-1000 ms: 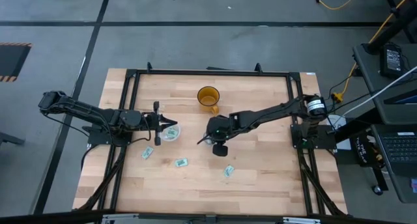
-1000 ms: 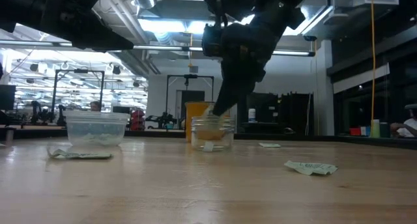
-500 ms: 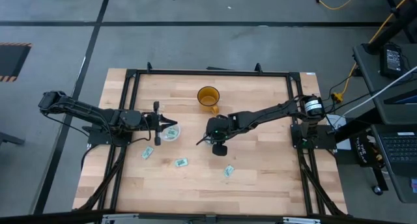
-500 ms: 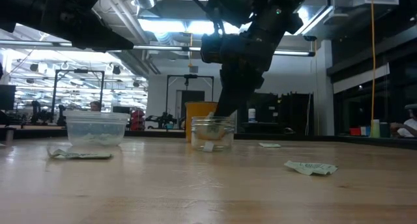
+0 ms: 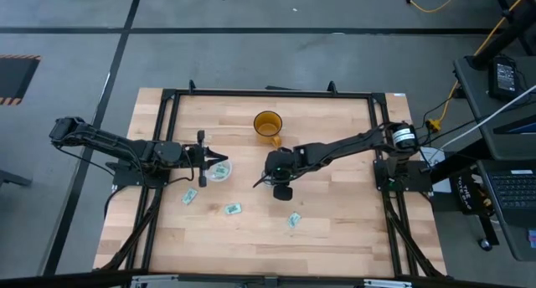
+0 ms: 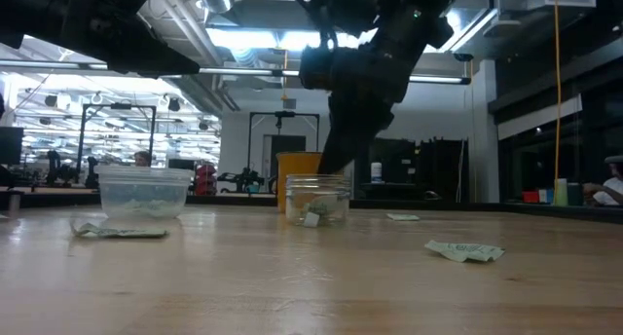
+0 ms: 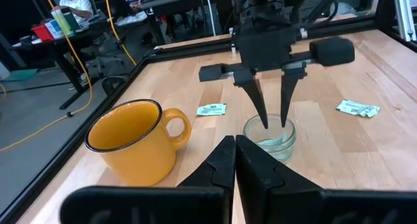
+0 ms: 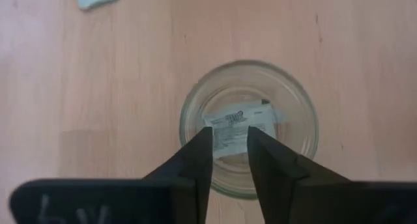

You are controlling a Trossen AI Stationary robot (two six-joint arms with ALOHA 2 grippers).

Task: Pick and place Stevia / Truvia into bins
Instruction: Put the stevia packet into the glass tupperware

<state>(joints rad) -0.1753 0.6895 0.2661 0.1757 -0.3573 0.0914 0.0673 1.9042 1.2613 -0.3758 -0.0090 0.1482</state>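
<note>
A small clear cup [image 8: 306,120] stands on the wooden table right of centre, with one pale sachet [image 8: 238,126] lying flat on its floor. My right gripper [image 8: 229,136] points down over this cup, open. Its two fingertips are at the cup's mouth in the left wrist view [image 7: 273,123], above the sachet. My left gripper [image 7: 234,140] is shut and empty, level above the table beside a wider clear cup [image 5: 219,172] that holds sachets. Three loose sachets [image 5: 190,197], [image 5: 233,208], [image 5: 294,220] lie flat on the table nearer the front.
An amber mug [image 5: 268,125] with a handle stands on the far side of the small cup. A black frame [image 5: 167,95] runs round the table's edge. In the low view, sachets [image 6: 465,249], [image 6: 119,231] lie on the bare wood in front of the two cups.
My right gripper has shifted slightly over the small cup, its fingers staying at the cup's mouth. The sachet in that cup has settled lower, toward the cup's floor.
</note>
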